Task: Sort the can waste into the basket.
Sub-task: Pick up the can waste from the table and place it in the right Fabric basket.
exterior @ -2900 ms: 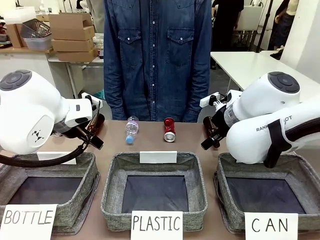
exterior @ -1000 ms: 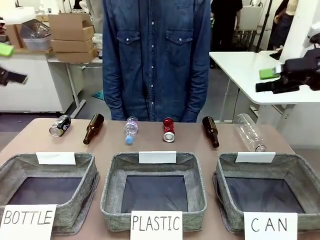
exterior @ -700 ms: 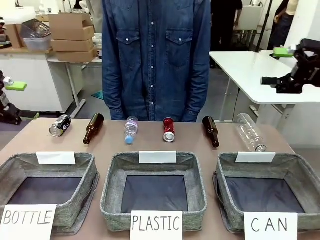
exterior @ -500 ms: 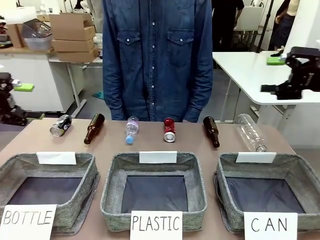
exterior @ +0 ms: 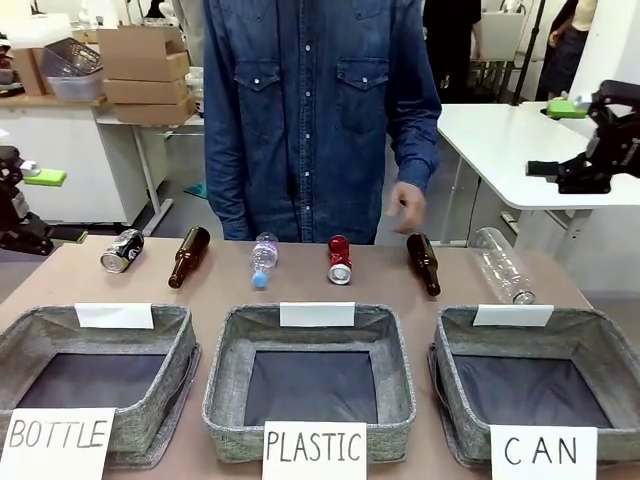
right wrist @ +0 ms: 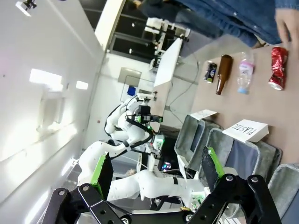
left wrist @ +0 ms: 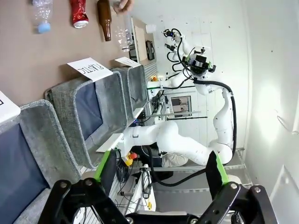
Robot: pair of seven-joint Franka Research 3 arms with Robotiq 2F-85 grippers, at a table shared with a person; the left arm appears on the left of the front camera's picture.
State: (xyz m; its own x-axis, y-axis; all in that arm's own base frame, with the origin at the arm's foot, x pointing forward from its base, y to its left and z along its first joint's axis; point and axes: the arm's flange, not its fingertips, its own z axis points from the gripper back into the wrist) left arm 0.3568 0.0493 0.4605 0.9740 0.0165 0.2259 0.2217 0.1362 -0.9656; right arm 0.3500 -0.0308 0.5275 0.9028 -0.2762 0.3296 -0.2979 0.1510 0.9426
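The red dented can (exterior: 339, 260) lies at the table's far middle, also in the left wrist view (left wrist: 78, 11) and the right wrist view (right wrist: 279, 67). Far left lies the black-and-silver can (exterior: 121, 250), seen from the right wrist too (right wrist: 211, 72). The grey basket signed "CAN" (exterior: 452, 345) stands at the front right, with nothing in it. My left gripper (exterior: 35, 210) hangs open at the picture's left edge, off the table. High at the right edge is my right gripper (exterior: 555, 137), open as well. In both wrist views the green-padded fingers (left wrist: 105, 165) (right wrist: 209, 168) stand wide apart around nothing.
Two brown glass bottles (exterior: 188, 257) (exterior: 423, 263) and two clear plastic bottles (exterior: 263, 258) (exterior: 500, 265) lie in the same far row. Baskets signed "BOTTLE" (exterior: 185, 345) and "PLASTIC" (exterior: 222, 345) stand beside the CAN one. The person's hand (exterior: 405, 210) hovers above the right brown bottle.
Both arms have swung up and out from in front of the table to its sides. The person's hand has come up near the far row. No can has moved.
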